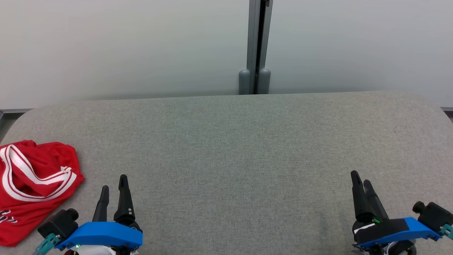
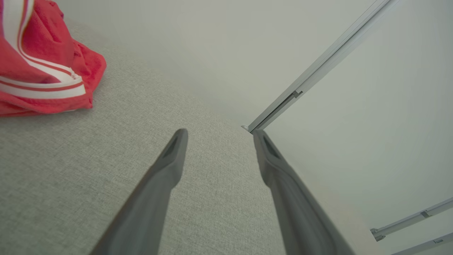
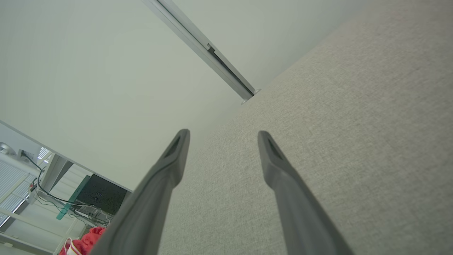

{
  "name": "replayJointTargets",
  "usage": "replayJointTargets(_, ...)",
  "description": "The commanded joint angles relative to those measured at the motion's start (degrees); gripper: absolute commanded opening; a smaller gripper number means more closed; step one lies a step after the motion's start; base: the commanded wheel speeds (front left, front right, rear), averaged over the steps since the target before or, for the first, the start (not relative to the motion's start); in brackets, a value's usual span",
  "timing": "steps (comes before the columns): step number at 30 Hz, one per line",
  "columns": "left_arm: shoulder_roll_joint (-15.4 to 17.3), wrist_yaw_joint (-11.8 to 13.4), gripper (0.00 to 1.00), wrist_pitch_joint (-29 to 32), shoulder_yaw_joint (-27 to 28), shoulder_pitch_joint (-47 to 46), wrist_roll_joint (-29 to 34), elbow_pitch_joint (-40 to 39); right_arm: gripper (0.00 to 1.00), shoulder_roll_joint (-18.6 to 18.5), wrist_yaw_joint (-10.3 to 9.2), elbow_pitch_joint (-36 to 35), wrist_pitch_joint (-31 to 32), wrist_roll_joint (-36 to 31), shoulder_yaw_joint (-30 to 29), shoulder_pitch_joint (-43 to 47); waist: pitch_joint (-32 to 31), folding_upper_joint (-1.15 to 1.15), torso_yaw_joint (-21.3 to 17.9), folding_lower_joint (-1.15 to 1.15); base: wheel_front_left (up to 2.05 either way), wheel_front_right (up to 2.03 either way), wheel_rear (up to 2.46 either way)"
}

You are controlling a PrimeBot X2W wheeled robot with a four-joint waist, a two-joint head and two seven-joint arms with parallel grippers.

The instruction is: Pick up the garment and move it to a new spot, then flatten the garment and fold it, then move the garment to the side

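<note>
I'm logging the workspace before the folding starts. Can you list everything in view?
garment: one, red with white stripes, crumpled at the table's near left edge.
table: one, grey fabric top, spans the head view.
wall panels: two, pale grey, behind the table.
post: one, grey metal, between the panels.
cables: several, dark, on the floor beyond the table.
left gripper: one, dark fingers, blue mount, open, beside the garment, not touching.
right gripper: one, same colours, open, over the table's right side.
</note>
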Motion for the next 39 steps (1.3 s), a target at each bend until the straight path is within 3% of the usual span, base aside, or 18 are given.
replayJointTargets(1,0.5,0.2,1.0,-0.4,-0.3,-0.3,1.4,-0.5,1.0,-0.5,0.1,-0.5,-0.4,-1.4,0.0,-1.0,0.0,0.0,0.0,0.0,0.0,0.0,0.0)
replayJointTargets(22,1.5,1.6,1.0,-3.7,-3.3,0.0,14.8,1.0,1.0,-0.6,0.12,0.1,-3.7,-13.9,0.5,-0.7,-0.1,0.0,0.3,0.0,0.0,0.0,0.0)
replayJointTargets(39,1.8,3.6,1.0,-4.8,-4.9,-0.2,22.2,2.7,1.0,-0.7,0.14,1.5,-5.9,-21.9,0.7,-1.0,-0.3,0.0,0.3,0.0,0.0,0.0,0.0)
